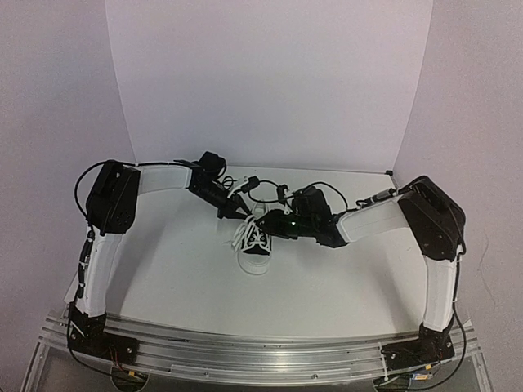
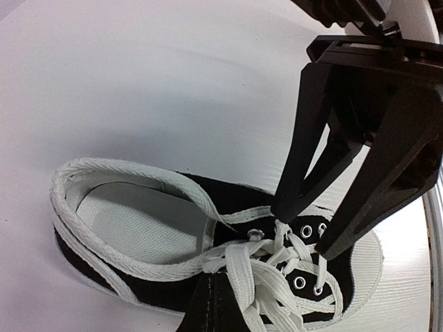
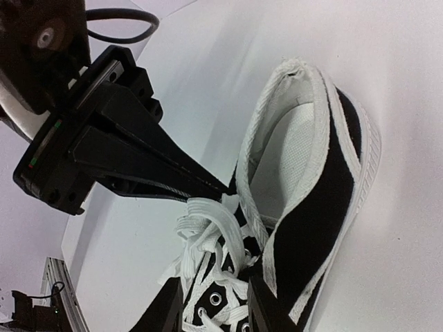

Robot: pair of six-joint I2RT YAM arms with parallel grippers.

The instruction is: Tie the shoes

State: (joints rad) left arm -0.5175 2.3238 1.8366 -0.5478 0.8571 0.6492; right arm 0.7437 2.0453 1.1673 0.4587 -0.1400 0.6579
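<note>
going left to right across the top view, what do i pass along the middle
left arm's elbow housing → left tool → sneaker → right tool → right arm's elbow housing

Sneaker (image 1: 255, 249) lies on the table (image 1: 180, 273), left claw (image 1: 239, 214) and right claw (image 1: 274, 223) over its laces (image 1: 245, 234).

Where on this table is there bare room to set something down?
Bare: the near patch between the sneaker and the rail, flanked by the left arm and right arm. Crowded: the laces, where left gripper and right gripper meet, with cables behind.
</note>
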